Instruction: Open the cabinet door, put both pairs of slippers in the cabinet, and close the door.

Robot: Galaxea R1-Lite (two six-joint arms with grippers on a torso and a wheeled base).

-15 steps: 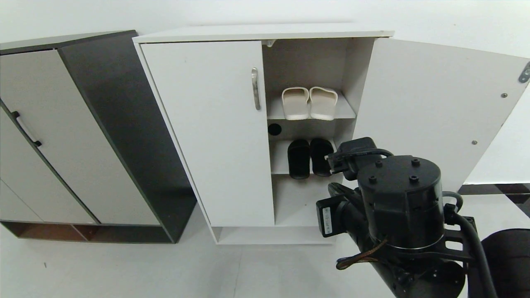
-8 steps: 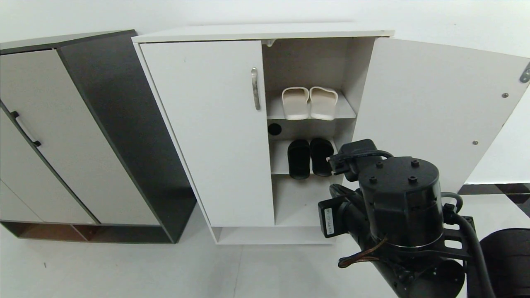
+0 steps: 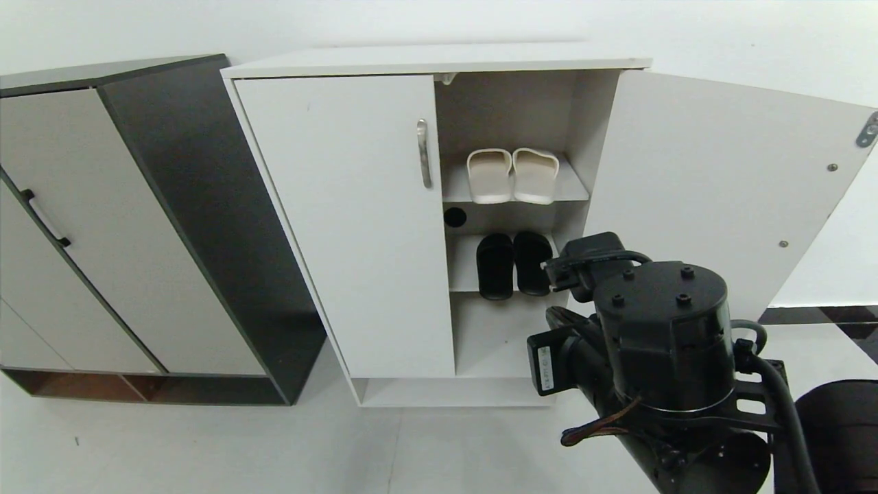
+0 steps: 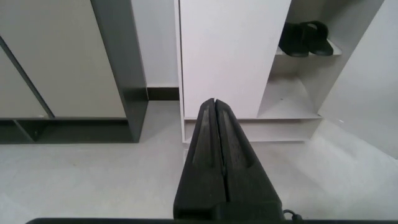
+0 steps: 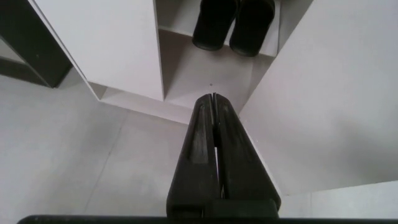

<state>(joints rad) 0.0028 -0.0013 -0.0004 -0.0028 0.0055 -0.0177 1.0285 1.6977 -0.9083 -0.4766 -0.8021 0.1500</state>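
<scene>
Fingers (image 4: 204, 149) of the left gripper (image 4: 214, 104) are pressed flat together and hold nothing, hanging over the floor (image 3: 206, 446) in front of the cabinets. Since a second ago the cabinet scene in the head view has slid slightly downward, which is the camera shifting; the slippers and doors slid together, while the arm stayed where it was in the view. A dark grey cabinet (image 3: 171, 206) stands at 9 o'clock of the white cabinet (image 3: 439, 60), whose left door (image 3: 343, 226) is closed, with its metal handle (image 3: 424, 153) upright along the edge. In the open compartment the cream slippers (image 3: 512, 176) lie side by side on the upper shelf, at 12 o'clock of the black slippers (image 3: 513, 264) on the shelf below; a round hole (image 3: 455, 217) shows in the back panel between the shelves. The right door (image 3: 713, 185) is swung wide, at 3 o'clock of the compartment. The right arm (image 3: 658, 336) sits at 5 o'clock of the black pair, and the right gripper (image 5: 213, 99) has its fingers (image 5: 200, 140) closed with the barest slit between them, gripping nothing. A small white label (image 3: 547, 361) on the arm carries print too small to read.
</scene>
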